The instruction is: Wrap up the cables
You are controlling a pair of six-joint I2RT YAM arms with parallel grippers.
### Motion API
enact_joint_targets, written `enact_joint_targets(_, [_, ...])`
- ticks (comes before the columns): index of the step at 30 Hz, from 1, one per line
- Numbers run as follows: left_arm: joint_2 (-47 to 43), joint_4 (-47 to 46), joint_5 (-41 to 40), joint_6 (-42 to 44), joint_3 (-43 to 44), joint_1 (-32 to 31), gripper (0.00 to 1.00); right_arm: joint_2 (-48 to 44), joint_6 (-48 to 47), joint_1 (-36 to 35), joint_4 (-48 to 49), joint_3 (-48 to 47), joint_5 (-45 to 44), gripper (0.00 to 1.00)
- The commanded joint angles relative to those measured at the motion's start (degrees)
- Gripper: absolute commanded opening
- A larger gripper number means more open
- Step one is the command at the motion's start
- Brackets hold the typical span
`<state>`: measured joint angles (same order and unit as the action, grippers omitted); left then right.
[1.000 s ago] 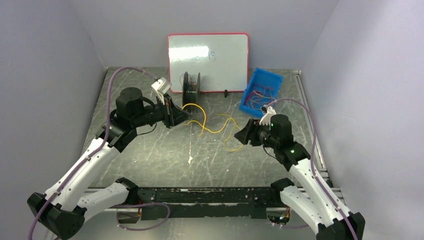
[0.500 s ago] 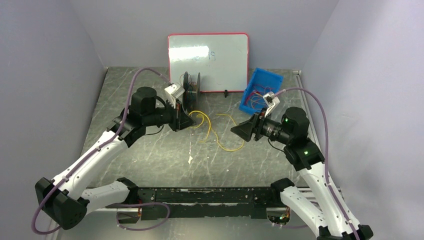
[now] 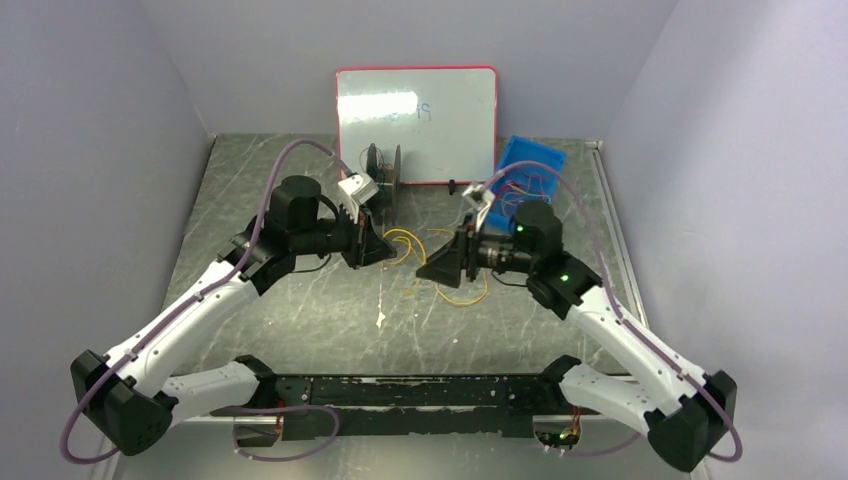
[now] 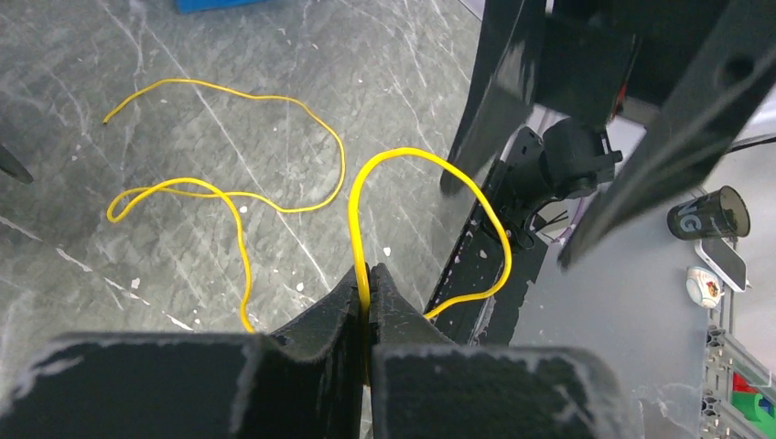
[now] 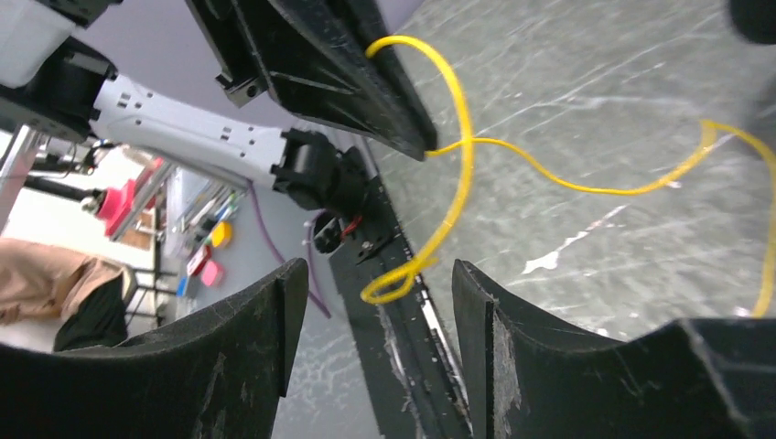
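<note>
I hold the yellow cable [image 4: 353, 215] pinched in the left gripper [image 4: 369, 285] — right gripper [image 5: 377, 274] jaws apart, empty. Nothing looks wrapped yet; cable lies loose.

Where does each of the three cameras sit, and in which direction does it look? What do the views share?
Top external: fixed above and behind the robot, looking down on the table; left arm and right arm show, left gripper facing right gripper.
Left wrist: on the left arm, looking along its shut fingers, which pinch the yellow cable.
Right wrist: on the right arm, looking between its open fingers at the left gripper.
Shared: all views show the yellow cable.
</note>
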<state>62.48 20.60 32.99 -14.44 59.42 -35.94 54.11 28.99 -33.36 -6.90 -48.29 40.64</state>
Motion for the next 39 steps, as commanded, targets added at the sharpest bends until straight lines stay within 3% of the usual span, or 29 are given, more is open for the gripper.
enact_joint_targets(1, [-0.8, 1.2, -0.4, 1.5, 1.3, -0.8, 0.07, 3.4, 0.6, -7.3, 1.7, -3.5, -6.8, 0.62])
enact_joint_targets(11, [-2.2, 0.8, 0.9, 3.2, 0.2, -1.4, 0.07, 7.0, 0.0, -10.1, 1.2, -5.1, -14.1, 0.58])
enact_joint_targets(32, [-2.7, 0.9, -0.5, 4.3, -0.9, -1.8, 0.07, 3.3, 1.2, -10.1, 0.8, -2.1, -17.1, 0.31])
enact_joint_targets(34, [-2.7, 0.9, -0.2, 4.4, -0.9, -2.0, 0.07, 3.2, 1.3, -10.2, 0.9, -1.8, -17.3, 0.24])
enact_joint_targets(37, [-2.5, 1.1, 0.1, 5.0, -0.9, -2.2, 0.07, 3.3, 1.6, -10.2, 1.1, -1.7, -16.6, 0.03])
enact_joint_targets(39, [-2.3, 1.3, 0.1, 5.0, -0.7, -2.3, 0.07, 3.2, 1.7, -10.2, 1.2, -1.7, -16.5, 0.0])
